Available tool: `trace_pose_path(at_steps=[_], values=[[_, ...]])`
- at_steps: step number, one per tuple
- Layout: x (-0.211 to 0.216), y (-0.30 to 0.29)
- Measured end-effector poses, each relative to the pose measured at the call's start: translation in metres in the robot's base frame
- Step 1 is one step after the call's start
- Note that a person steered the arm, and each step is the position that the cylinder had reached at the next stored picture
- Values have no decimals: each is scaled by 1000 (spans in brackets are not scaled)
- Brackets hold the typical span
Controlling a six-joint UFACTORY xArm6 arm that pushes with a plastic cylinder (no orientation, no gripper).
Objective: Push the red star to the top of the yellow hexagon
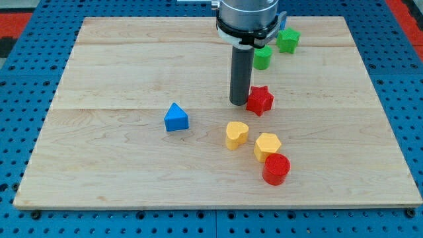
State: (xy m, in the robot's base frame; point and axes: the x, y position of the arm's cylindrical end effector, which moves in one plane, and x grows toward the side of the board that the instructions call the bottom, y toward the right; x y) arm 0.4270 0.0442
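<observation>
The red star lies on the wooden board right of centre. My tip stands at its left side, touching or almost touching it. The yellow hexagon lies below the star, slightly to the right, with a gap between them. A red cylinder touches the hexagon's lower right. A yellow heart-shaped block sits just left of the hexagon.
A green cylinder-like block and a green star lie above the red star near the view's top, partly behind the arm. A blue triangle sits left of centre. The board rests on a blue pegboard.
</observation>
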Motion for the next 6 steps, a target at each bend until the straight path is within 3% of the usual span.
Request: trace_pose_path(at_steps=[3, 6], values=[[-14, 17], [13, 15]])
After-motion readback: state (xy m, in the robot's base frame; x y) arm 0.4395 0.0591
